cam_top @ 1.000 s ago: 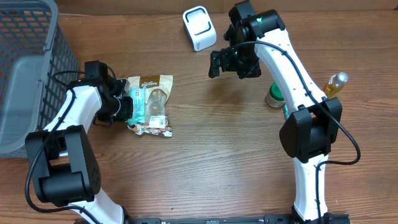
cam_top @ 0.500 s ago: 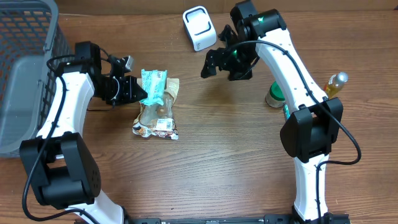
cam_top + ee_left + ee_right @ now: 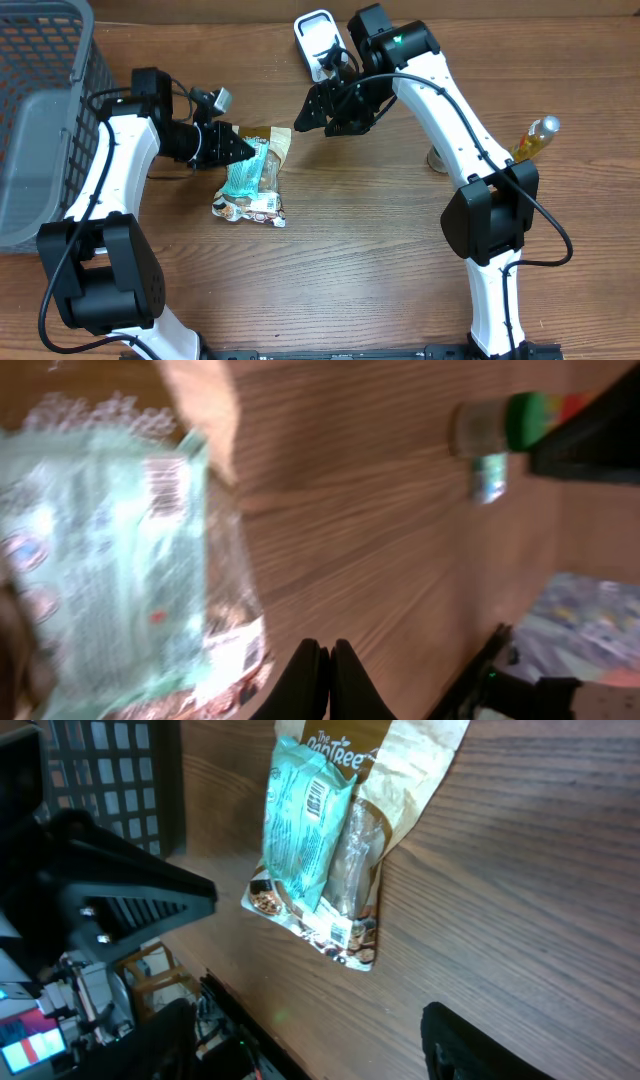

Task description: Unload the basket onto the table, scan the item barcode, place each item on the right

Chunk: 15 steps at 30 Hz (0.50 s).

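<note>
With the left gripper (image 3: 238, 148) shut on nothing well above the teal packet (image 3: 246, 172), which lies on a brown bag (image 3: 282, 140), and the right gripper (image 3: 312, 115) spread open nearby, a nudge could flip the packet's barcode (image 3: 316, 798) away from the scanner (image 3: 318, 40).

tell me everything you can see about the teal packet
The teal packet is a long, crinkly film wrapper with a white barcode label facing up near one end. It lies diagonally on top of a tan snack pouch on the wooden table. The shut left gripper hovers well above it, not touching it.
</note>
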Each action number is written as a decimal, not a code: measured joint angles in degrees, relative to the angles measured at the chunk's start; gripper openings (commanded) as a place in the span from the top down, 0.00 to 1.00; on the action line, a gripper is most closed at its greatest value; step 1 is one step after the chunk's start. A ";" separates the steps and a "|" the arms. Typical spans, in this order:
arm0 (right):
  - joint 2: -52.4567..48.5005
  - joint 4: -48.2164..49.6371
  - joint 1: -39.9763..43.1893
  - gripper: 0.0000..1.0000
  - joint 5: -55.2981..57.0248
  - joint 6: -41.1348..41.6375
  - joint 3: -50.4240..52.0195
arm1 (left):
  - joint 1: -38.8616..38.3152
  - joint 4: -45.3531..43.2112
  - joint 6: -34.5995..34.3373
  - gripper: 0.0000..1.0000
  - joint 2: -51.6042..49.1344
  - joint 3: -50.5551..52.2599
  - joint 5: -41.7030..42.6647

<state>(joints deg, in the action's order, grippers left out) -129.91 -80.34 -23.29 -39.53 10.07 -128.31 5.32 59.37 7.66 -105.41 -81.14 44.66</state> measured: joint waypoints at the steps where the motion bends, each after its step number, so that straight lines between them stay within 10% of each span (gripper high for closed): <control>1: 0.00 -0.04 -0.07 0.26 0.13 0.17 0.00 | 0.00 0.90 -0.02 0.89 0.00 0.00 -1.68; 3: 0.02 -0.04 0.02 0.26 0.42 0.42 0.17 | 0.00 2.45 -0.24 0.74 0.00 0.00 -5.73; 15: 0.02 7.96 -2.03 0.33 0.96 1.79 10.27 | 0.00 -8.59 -1.90 0.64 0.11 7.87 -23.04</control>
<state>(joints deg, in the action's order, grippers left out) -129.88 -72.38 -25.32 -38.57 11.86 -118.04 5.32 50.78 5.76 -105.30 -73.28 21.63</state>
